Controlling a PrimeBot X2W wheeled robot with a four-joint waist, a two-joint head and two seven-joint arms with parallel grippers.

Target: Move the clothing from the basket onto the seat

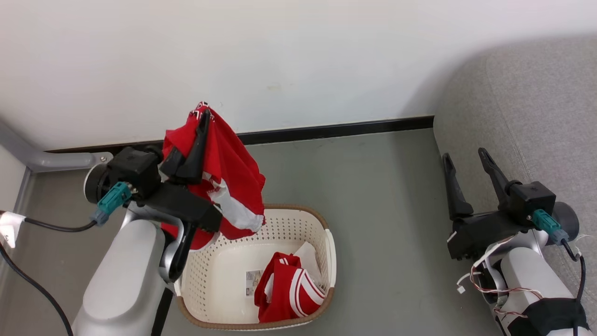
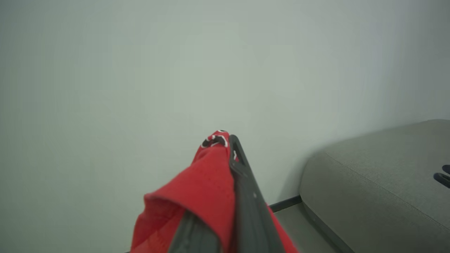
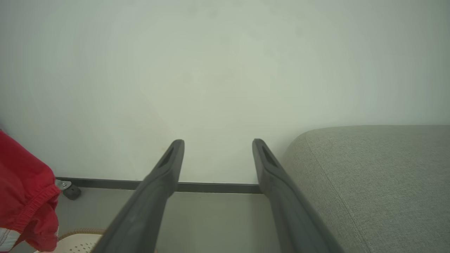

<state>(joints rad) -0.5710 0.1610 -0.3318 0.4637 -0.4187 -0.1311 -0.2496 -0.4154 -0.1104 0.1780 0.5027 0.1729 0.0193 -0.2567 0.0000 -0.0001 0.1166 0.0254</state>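
Nearest me, the basket (image 1: 329, 261) held a second red-and-white garment (image 1: 287, 289), bunched against its right side beside the paper label (image 1: 253, 280) on the bottom, so that piece was left to fetch. Above the basket's far left corner my left gripper (image 1: 202, 122) was pressed together on one red garment (image 1: 233, 182), pinching it near the top so that it hung clear of the rim. My right gripper (image 1: 465, 155) stood spread, holding nothing, by the near edge of the seat (image 1: 536, 107), which had no clothing on the part I could see. I judged the job under half done: one piece lifted, none delivered. The seat ran out of view, the hanging cloth hid the basket's left corner, and I couldn't tell whether more lay under the bunched piece.
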